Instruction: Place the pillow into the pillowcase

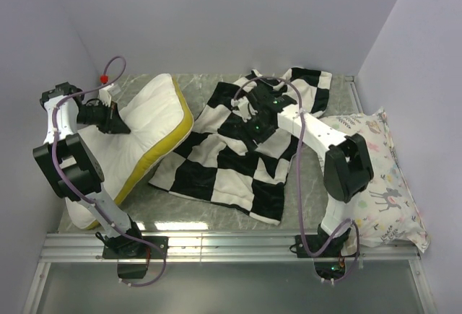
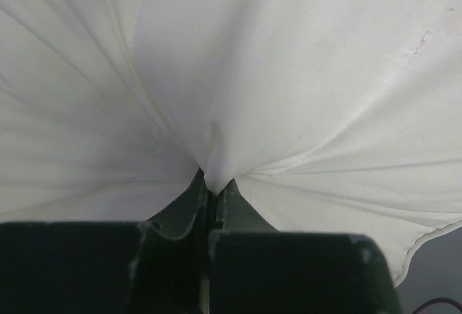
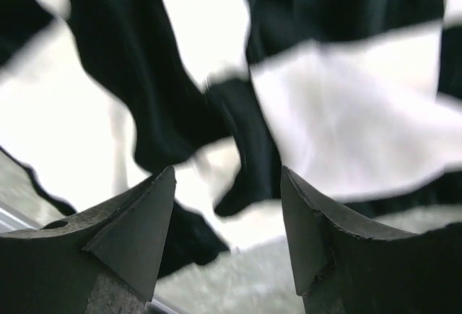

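Note:
The white pillow [image 1: 148, 123] with a yellow band lies at the left of the table, its right edge next to the pillowcase. My left gripper [image 1: 119, 121] is shut on a pinch of the pillow's white cloth [image 2: 216, 162], which fans out tight from the jaws. The black and white checkered pillowcase [image 1: 238, 155] lies crumpled in the middle. My right gripper [image 1: 249, 115] is open and empty just above the pillowcase's folds [image 3: 231, 112], near its far part.
A deer-and-plant print pillow [image 1: 382, 184] lies along the right wall beside the right arm. Walls close in at left, back and right. A metal rail [image 1: 231, 245] runs along the near edge.

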Controlling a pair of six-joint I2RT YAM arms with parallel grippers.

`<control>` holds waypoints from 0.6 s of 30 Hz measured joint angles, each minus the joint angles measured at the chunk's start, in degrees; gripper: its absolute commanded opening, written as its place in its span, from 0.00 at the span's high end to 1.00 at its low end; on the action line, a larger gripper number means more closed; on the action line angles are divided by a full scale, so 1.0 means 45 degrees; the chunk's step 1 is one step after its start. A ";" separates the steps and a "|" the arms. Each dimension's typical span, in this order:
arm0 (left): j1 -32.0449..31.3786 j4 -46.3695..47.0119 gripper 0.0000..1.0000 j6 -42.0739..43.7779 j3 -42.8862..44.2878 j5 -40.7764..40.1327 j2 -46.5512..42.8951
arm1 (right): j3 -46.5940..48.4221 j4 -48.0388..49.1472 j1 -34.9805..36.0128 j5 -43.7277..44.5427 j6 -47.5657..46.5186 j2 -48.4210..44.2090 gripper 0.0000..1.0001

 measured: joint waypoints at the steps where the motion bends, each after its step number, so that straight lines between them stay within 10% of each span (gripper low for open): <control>1: 0.0000 -0.0049 1.00 0.0010 0.0000 0.0010 0.0000 | 0.0369 0.0155 0.0019 -0.0209 0.0102 0.0267 0.32; 13: 0.0005 -0.0733 1.00 0.0044 0.0432 0.0432 0.0000 | 0.1724 0.1418 0.0996 -0.0748 0.0763 0.3109 0.32; 18: 0.0010 -0.0753 1.00 0.0141 0.0432 0.0423 0.0000 | 0.1724 0.1715 0.1258 0.0194 0.0952 0.3662 0.55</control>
